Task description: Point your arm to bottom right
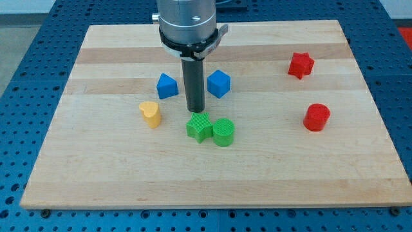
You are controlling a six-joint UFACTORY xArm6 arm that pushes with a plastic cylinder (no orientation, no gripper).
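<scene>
My tip (195,110) is at the lower end of the dark rod, near the board's middle. It stands just above the green star block (199,127), between the two blue blocks. One blue block (167,86) lies to its left, a blue cube (219,83) to its right. A green cylinder (223,133) touches the green star's right side. A yellow heart block (150,113) lies to the tip's left. A red star block (300,65) lies at the upper right. A red cylinder (316,117) lies at the right, below the red star.
The wooden board (129,174) rests on a blue perforated table (19,51). The arm's grey metal end (188,22) hangs over the board's top middle.
</scene>
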